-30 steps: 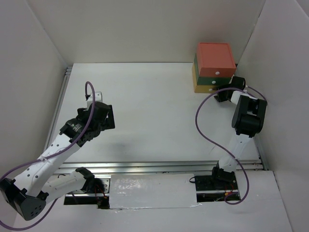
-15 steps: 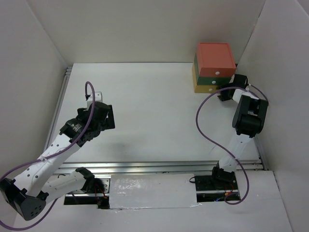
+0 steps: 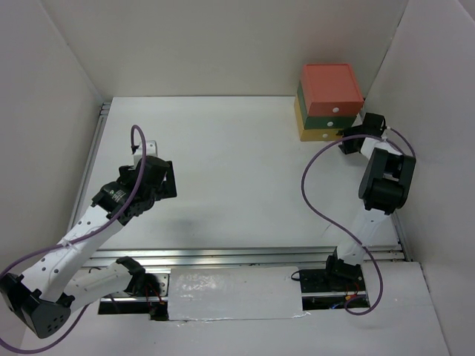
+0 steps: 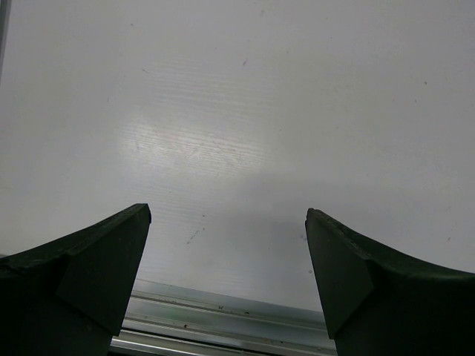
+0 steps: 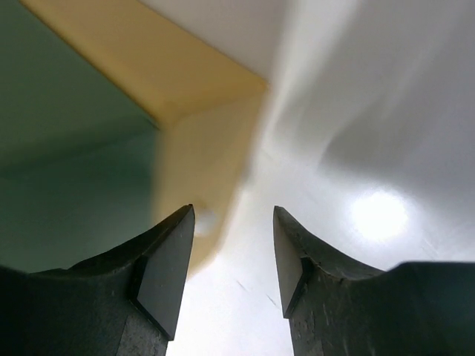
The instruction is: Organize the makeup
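Top view: the left end effector [image 3: 165, 180] hovers over the worktop [image 3: 237, 148] at left; the right end effector [image 3: 347, 138] sits just beside the drawer box [image 3: 330, 89], far right. Left wrist: jaws spread wide, empty. Right wrist: jaws partly apart, empty, the yellow drawer [image 5: 200, 81] ahead. Where the makeup lies cannot be told

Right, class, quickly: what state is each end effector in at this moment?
Left end effector: open, holding nothing.
Right end effector: partly open, holding nothing, close beside the yellow drawer.
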`<state>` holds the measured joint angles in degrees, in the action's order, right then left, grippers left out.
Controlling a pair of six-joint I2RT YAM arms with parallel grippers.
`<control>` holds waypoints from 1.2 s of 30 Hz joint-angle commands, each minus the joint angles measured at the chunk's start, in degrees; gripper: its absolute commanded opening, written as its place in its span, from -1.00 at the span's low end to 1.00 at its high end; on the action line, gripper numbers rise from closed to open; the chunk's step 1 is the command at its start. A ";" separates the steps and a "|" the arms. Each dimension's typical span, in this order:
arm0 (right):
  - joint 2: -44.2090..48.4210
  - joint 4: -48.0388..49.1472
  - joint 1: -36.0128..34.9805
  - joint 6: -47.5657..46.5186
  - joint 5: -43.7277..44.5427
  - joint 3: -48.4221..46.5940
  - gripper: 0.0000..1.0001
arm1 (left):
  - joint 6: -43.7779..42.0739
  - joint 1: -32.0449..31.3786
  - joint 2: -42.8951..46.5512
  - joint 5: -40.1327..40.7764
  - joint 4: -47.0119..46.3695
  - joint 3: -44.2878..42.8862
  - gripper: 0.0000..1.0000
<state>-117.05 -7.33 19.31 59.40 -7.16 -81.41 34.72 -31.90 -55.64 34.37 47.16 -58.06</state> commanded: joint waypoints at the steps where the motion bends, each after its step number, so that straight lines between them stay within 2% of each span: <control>1: 10.86 4.93 -0.23 0.89 1.53 10.54 0.10 | 0.00 0.35 0.27 0.79 -0.84 -0.30 0.99; 5: 23.59 4.88 -1.47 -0.59 4.17 18.72 0.22 | 0.35 0.43 0.00 1.14 -0.75 -0.65 0.99; 9: 32.05 1.11 -4.36 -9.36 5.31 20.15 0.42 | 1.58 1.14 -0.70 1.49 -0.22 -2.75 0.99; 10: 34.41 -1.00 -6.89 -12.34 5.40 19.28 0.60 | 2.62 1.66 -1.14 1.84 -0.14 -4.41 0.99; 12: 36.54 -8.96 -11.03 -20.93 10.46 14.89 0.76 | 3.86 2.02 -1.67 3.50 1.96 -7.74 0.99; 13: 39.42 -10.93 -13.40 -23.16 12.59 13.83 0.93 | 4.30 2.37 -2.02 4.29 2.41 -8.90 0.99; 14: 41.19 -12.43 -17.77 -24.93 14.26 13.21 1.00 | 4.22 2.46 -2.19 5.00 2.85 -10.13 0.99; 15: 43.12 -14.36 -20.86 -29.21 15.41 13.20 0.99 | 4.39 2.54 -2.63 7.62 4.77 -12.92 0.99; 18: 49.80 -21.72 -28.24 -34.33 17.78 11.36 0.99 | 4.04 2.72 -3.07 12.81 8.03 -19.25 0.99; 19: 52.86 -23.24 -31.93 -34.78 19.45 10.57 0.99 | 3.34 2.81 -2.55 16.05 9.34 -21.02 0.99; 21: 56.39 -26.85 -34.85 -34.44 19.90 10.21 0.99 | 3.07 2.81 -0.02 18.96 9.88 -21.39 0.99; 24: 64.91 -28.78 -38.29 -33.91 16.83 11.97 1.00 | 3.95 2.81 5.60 20.91 9.27 -19.03 0.99; 28: 78.25 -31.95 -38.65 -33.91 16.38 14.43 0.99 | 3.35 2.81 12.47 20.30 8.04 -15.68 0.99; 33: 93.46 -30.47 -41.72 -32.06 22.10 19.43 1.00 | 3.68 2.81 19.58 19.16 8.83 -10.69 0.99; 36: 97.27 -30.11 -43.21 -32.06 25.24 21.20 1.00 | 3.25 2.81 22.84 18.45 8.22 -6.81 0.99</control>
<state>-20.64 -36.53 -22.52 27.40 13.37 -62.35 37.91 -29.32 -34.37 52.64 55.64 -67.90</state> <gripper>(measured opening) 0.997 0.994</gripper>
